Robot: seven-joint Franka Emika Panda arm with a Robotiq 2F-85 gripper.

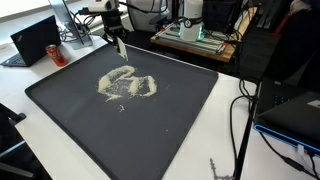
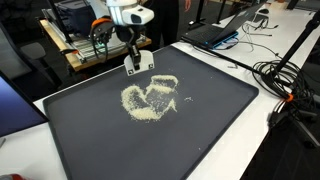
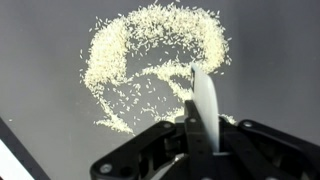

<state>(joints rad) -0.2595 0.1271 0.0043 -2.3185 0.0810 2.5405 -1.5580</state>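
- Cluttered lab room behind, with benches, electronics and wiring along the top edge of both exterior views.
- White tabletop (image 1: 15, 88) at the far left of an exterior view, under a large dark grey rectangular tray (image 1: 60, 120) with a low raised rim; filling most of both exterior views (image 2: 225, 120).
- Black open laptop (image 1: 35, 42) at the upper left of an exterior view, just off the tray's corner.
- Tangle of black cables (image 2: 285, 75) at the right edge of an exterior view, beside the tray.
- Loose pale uncooked rice grains (image 1: 127, 85) on the tray floor, slightly above the centre in both exterior views (image 2: 150, 98); spread into a rough ring, thick along one arc, thin and scattered elsewhere, a few strays apart from it. Across the upper half of the wrist view (image 3: 150, 60).
- Black two-finger robot gripper (image 1: 117, 37) at the upper left-centre in both exterior views (image 2: 133, 50), above the tray, near its far rim; at the bottom centre of the wrist view (image 3: 200, 140).
- Fingers closed tight on a thin white flat plastic blade (image 3: 205, 100), clamped at its upper end, hanging downward (image 1: 121, 48) (image 2: 138, 62).
- Blade tip over the lower right part of the rice ring in the wrist view; clearly above the tray.
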